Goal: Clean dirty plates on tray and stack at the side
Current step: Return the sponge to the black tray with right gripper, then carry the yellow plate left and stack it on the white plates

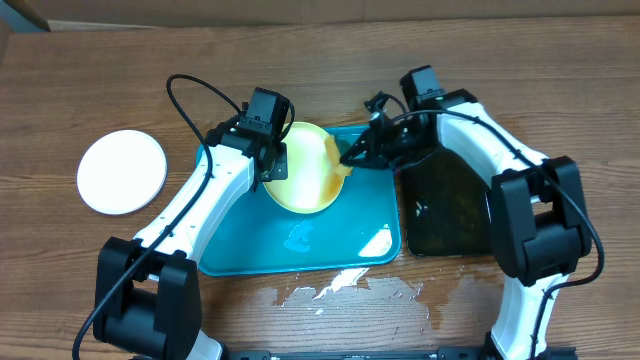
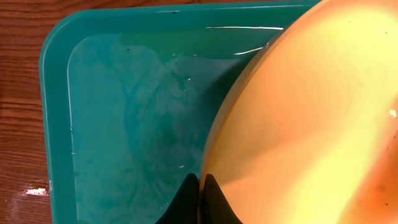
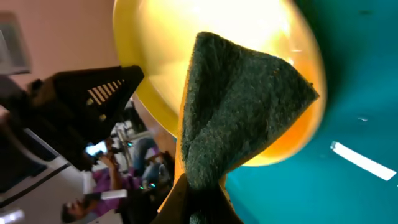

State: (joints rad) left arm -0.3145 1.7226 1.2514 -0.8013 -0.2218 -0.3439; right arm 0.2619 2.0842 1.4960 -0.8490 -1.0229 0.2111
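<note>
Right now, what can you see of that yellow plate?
The yellow plate is round, shallow and glossy, like plastic, with a brownish smear toward one edge. It is tipped up over the wet blue tray. The left jaws pinch its rim; the right jaws hold a dark green scrub pad just off its edge.

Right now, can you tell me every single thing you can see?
table: one, brown wood, under everything
blue tray: one, turquoise, middle of the table
black tray: one, black, right beside the blue tray
yellow plate: one, pale yellow, held tilted over the blue tray
white plate: one, white, on the table, far left
scrub pad: one, dark green, at the yellow plate's edge
left fingers: one pair, black, shut on the yellow plate
right fingers: one pair, black, shut on the scrub pad
</note>
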